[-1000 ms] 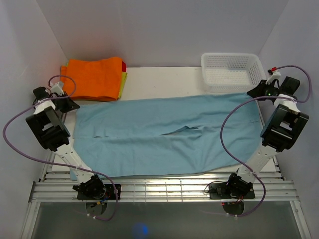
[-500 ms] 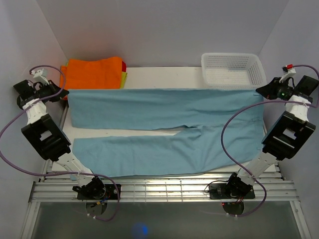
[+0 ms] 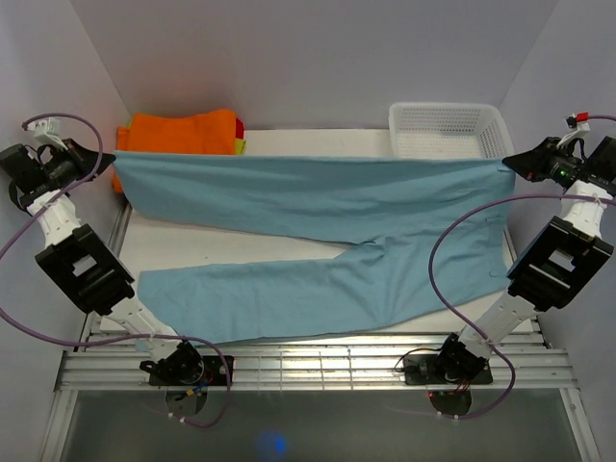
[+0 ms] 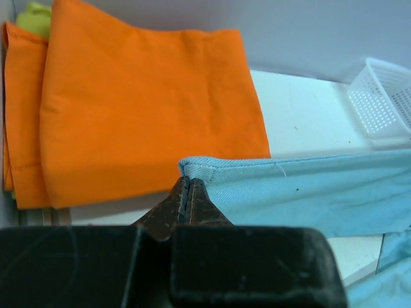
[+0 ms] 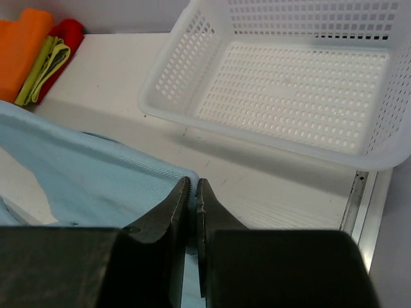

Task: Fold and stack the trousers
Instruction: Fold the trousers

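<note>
Pinching the hem corner of the far leg, the left gripper (image 3: 106, 157) is clamped shut on the trousers (image 3: 318, 197), level with the orange folded garment (image 3: 178, 133) at the table's (image 3: 318, 142) back left. That leg hangs stretched across the back of the table, while the other leg lies flat towards the near edge. At the right, in front of the white basket (image 3: 395, 123), the right gripper (image 3: 508, 164) is likewise closed on the waist corner. To fold well, both arms should probably travel towards the near edge together, at equal height and with even tension, so the lifted leg settles squarely on the flat one. Slack or uneven pull would likely skew the edges.
</note>
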`<action>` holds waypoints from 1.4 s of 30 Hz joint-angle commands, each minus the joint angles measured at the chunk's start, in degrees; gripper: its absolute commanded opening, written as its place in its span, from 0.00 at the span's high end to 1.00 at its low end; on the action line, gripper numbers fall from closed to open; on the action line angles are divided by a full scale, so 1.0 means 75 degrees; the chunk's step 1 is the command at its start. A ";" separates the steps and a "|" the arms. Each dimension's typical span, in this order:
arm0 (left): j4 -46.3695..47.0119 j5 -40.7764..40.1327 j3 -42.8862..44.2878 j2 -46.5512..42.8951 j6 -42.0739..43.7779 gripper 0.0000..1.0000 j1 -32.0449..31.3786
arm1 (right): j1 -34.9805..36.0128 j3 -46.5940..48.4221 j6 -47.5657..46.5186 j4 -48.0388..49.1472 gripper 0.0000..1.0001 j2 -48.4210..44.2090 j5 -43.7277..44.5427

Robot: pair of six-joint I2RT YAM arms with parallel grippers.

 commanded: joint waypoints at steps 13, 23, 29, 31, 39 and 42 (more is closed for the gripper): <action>0.0464 0.1093 0.0688 -0.0712 0.0181 1.00 0.0283 | -0.0958 0.1233 0.1076 0.1341 0.92 -0.0100 -0.0753; -0.2476 0.2429 -0.1868 -0.3467 0.3753 1.00 0.1594 | -0.1744 0.1632 -0.2316 -0.2334 0.92 0.0264 -0.1130; -0.8133 0.2244 -0.2009 -0.3751 0.9994 1.00 0.2673 | -0.1885 0.1105 -0.4829 -0.4344 0.92 0.0205 -0.0685; -0.9552 0.1452 -0.2463 -0.3656 1.1533 1.00 0.3036 | -0.2037 0.1034 -0.5930 -0.5233 0.92 0.0286 -0.0498; -0.9558 0.0871 -0.3522 -0.3400 1.2794 1.00 0.3881 | -0.2342 0.0916 -0.8090 -0.6865 0.92 0.0779 0.0218; -0.9582 0.0826 -0.3123 -0.3246 1.2850 1.00 0.3881 | -0.2342 0.1359 -0.8101 -0.7134 0.92 0.1036 0.0253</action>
